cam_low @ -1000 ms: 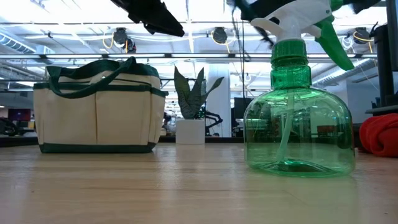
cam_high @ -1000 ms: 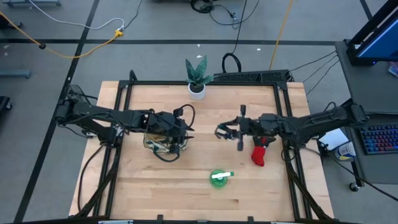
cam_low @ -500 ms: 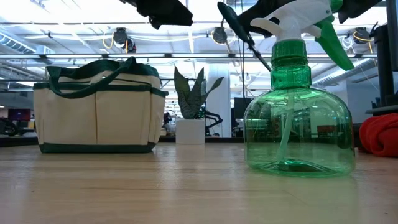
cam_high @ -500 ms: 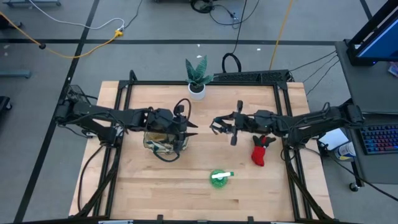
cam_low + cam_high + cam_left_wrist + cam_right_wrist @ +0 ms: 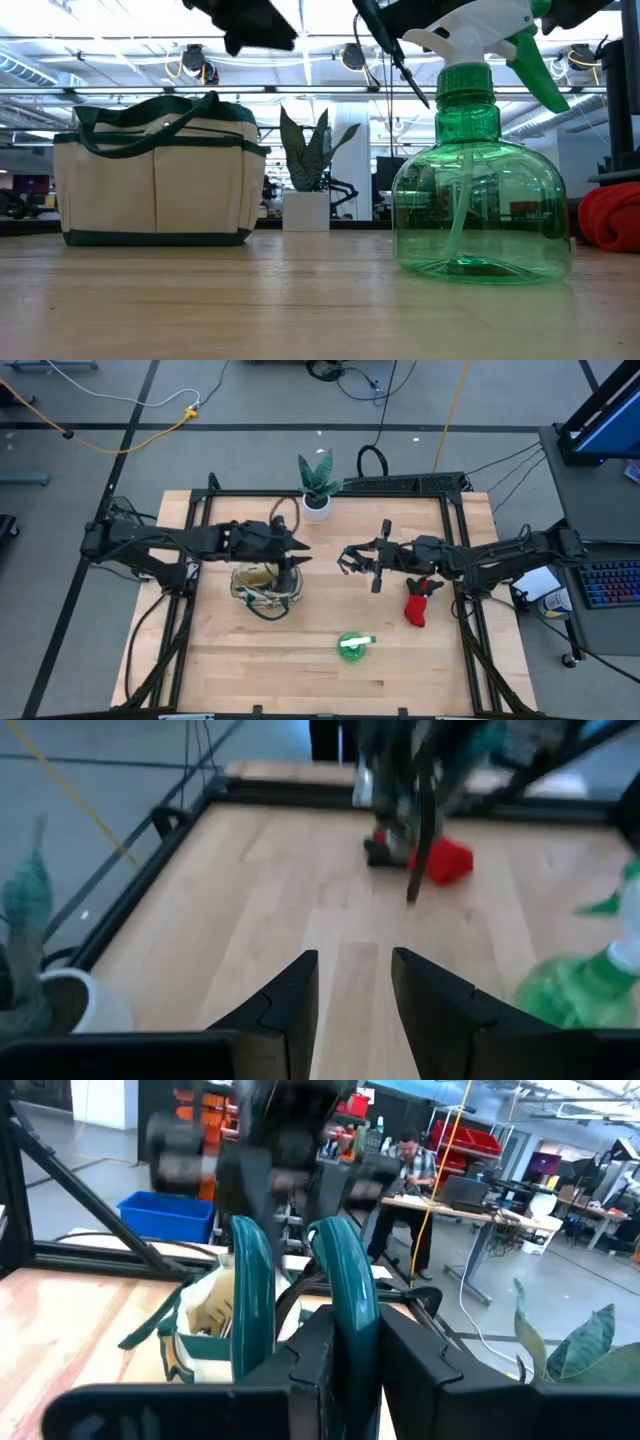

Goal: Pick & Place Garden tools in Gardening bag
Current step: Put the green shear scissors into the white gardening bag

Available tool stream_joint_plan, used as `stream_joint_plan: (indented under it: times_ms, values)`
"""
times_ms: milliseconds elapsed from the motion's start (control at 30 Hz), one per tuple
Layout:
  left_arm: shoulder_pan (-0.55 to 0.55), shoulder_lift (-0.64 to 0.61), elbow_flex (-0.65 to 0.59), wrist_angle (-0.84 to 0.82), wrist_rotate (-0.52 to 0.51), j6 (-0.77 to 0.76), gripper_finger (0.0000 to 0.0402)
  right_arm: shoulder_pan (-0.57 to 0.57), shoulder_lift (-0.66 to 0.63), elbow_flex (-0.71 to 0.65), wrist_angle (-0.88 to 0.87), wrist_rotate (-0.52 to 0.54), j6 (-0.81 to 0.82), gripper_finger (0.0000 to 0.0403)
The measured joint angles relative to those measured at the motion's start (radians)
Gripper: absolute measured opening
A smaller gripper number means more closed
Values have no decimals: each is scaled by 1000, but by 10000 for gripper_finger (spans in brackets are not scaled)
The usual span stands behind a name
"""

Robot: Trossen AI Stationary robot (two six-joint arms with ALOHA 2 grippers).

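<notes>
Bag: cream canvas gardening bag (image 5: 265, 586) with dark green trim sits on the wooden table (image 5: 330, 680), left of centre.
Left gripper: left gripper (image 5: 296, 553) hangs above the bag's far edge, fingers (image 5: 290, 1005) spread, nothing between them.
Right gripper: right gripper (image 5: 377, 563) is mid-table, raised, pinching teal-handled pruning shears (image 5: 300, 1295).
Glove: red glove (image 5: 417, 605) lies by the right arm.
Sprayer: green plastic spray bottle (image 5: 352, 646) stands near the front edge.

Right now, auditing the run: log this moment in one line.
left tool: open, empty, above gardening bag's edge | right tool: shut on pruning shears, mid-air
</notes>
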Motion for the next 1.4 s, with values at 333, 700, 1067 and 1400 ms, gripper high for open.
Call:
stream_joint_plan:
  times_ms: [333, 700, 1067, 1400]
  values:
    - [-2, -211, 1, -101, 6, -12, 132, 0, 1, 0, 0, 0, 0, 54]
    - [-3, -360, -1, -160, 5, 25, 132, 2, 13, 0, 81, -4, 1, 54]
    - [-3, -375, -1, -214, 5, 39, 132, -6, 162, 1, 322, -107, -2, 54]
    - [-3, -377, -1, -220, 5, 24, 131, -19, 228, 85, 288, -109, 10, 50]
